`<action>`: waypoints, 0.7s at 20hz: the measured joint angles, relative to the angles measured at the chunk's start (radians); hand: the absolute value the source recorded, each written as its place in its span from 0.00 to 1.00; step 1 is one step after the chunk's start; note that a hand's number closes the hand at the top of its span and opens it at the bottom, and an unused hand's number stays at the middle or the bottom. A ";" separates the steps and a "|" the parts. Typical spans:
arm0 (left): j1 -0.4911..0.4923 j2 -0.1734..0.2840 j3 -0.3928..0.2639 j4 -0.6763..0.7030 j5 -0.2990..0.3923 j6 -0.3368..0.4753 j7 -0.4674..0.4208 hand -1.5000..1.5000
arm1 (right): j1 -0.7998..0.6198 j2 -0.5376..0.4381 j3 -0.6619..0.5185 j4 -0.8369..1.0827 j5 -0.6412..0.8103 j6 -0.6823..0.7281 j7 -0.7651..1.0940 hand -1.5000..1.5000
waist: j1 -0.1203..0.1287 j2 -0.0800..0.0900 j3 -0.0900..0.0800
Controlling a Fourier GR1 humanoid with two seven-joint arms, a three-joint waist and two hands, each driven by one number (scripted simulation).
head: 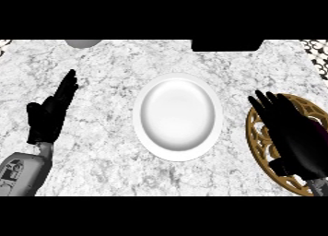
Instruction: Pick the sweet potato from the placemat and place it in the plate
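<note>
The white plate (178, 116) lies in the middle of the marble counter. At the right edge sits a round golden openwork placemat (256, 138). My right hand (292, 133) hovers over the placemat with its fingers stretched out toward the far side. It hides most of the sweet potato (325, 138), which shows only as a dark purple sliver along the hand's right side. I cannot tell whether the hand touches it. My left hand (49, 115) rests open at the left, fingers up, well away from the plate.
A grey rounded object (82, 43) sits at the counter's far edge on the left, and a black block (226, 45) at the far edge right of centre. Patterned floor (323, 53) shows in both far corners. Bare marble (105, 152) lies between the left hand and the plate.
</note>
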 measured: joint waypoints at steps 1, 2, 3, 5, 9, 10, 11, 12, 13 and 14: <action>-0.002 -0.013 -0.006 0.012 -0.010 0.005 -0.011 0.50 | -0.013 0.000 -0.004 -0.017 -0.004 0.053 0.035 0.00 | 0.002 0.001 0.000; -0.006 -0.017 -0.009 -0.002 -0.015 0.011 0.006 0.50 | -0.014 0.006 0.004 -0.032 0.006 0.095 0.073 0.00 | 0.004 0.001 0.001; 0.000 -0.017 -0.011 -0.017 -0.020 0.013 0.015 0.50 | -0.007 -0.004 -0.008 -0.056 -0.004 0.136 0.096 0.00 | 0.006 0.002 0.001; -0.011 -0.030 -0.008 -0.006 -0.028 0.009 0.013 0.50 | -0.025 0.013 -0.028 -0.053 -0.012 0.205 0.130 0.00 | 0.009 0.004 0.002; -0.009 -0.050 0.002 -0.007 -0.047 -0.005 0.013 0.50 | -0.034 0.078 -0.040 -0.059 0.009 0.309 0.182 0.00 | 0.013 0.005 0.003; -0.017 -0.056 0.005 -0.006 -0.052 -0.009 0.019 0.50 | -0.039 0.080 -0.060 -0.041 0.006 0.321 0.163 0.00 | 0.014 0.006 0.003; -0.015 -0.050 0.018 -0.007 -0.050 -0.022 0.020 0.50 | -0.035 0.092 -0.067 -0.030 0.017 0.328 0.155 0.00 | 0.015 0.006 0.003; -0.014 -0.057 0.019 -0.008 -0.060 -0.022 0.021 0.50 | -0.031 0.107 -0.070 -0.009 0.031 0.324 0.144 0.00 | 0.015 0.006 0.003; -0.019 -0.067 0.021 0.003 -0.069 -0.022 0.016 0.50 | -0.036 0.115 -0.083 0.015 0.037 0.332 0.131 0.00 | 0.015 0.007 0.004; -0.027 -0.067 0.028 0.002 -0.070 -0.025 0.028 0.50 | -0.033 0.114 -0.093 0.024 0.040 0.346 0.125 0.00 | 0.015 0.007 0.004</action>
